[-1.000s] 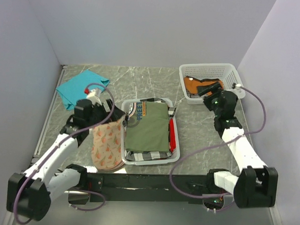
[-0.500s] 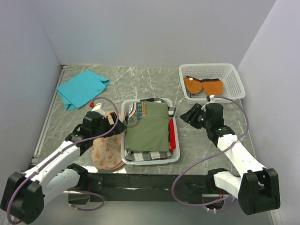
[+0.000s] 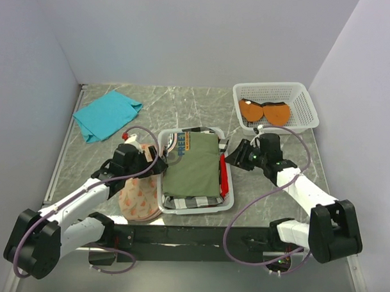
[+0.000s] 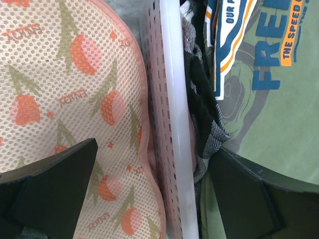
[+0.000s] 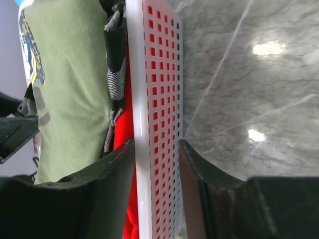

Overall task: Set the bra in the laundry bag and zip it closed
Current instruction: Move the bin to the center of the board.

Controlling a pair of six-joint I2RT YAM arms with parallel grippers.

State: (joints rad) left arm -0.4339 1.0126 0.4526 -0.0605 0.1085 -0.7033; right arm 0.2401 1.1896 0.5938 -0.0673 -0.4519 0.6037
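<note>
Currently, operator, your stock reads as follows.

Bra (image 3: pixel 265 112): rust-orange, cups side by side, lying in the white far basket (image 3: pixel 274 86) at the far right of the grey marbled surface (image 3: pixel 264 187). It is well apart from both arms.

Laundry bag (image 3: pixel 139 190): pinkish mesh case with orange-red fruit print. It lies flat on the surface at the near left, its right edge pressed against the left wall of the middle basket (image 3: pixel 194 211). Whether its zip is done up you cannot tell.

Middle basket: white, holding a green shirt (image 3: pixel 193 166) with blue and orange lettering on top. Checked cloth (image 4: pixel 202 124) lies beneath the shirt, and red cloth (image 5: pixel 124 149) runs along the right wall.

Teal cloth (image 3: pixel 106 114): folded flat at the far left, well apart from everything else.

Left end effector (image 4: pixel 154 164): your fingers are spread wide and hold nothing. They straddle the middle basket's left wall, one finger above the laundry bag and the other above the shirt.

Right end effector (image 5: pixel 156 147): your fingers straddle the middle basket's right wall, sitting close to both faces. Whether they actually pinch it you cannot tell.
</note>
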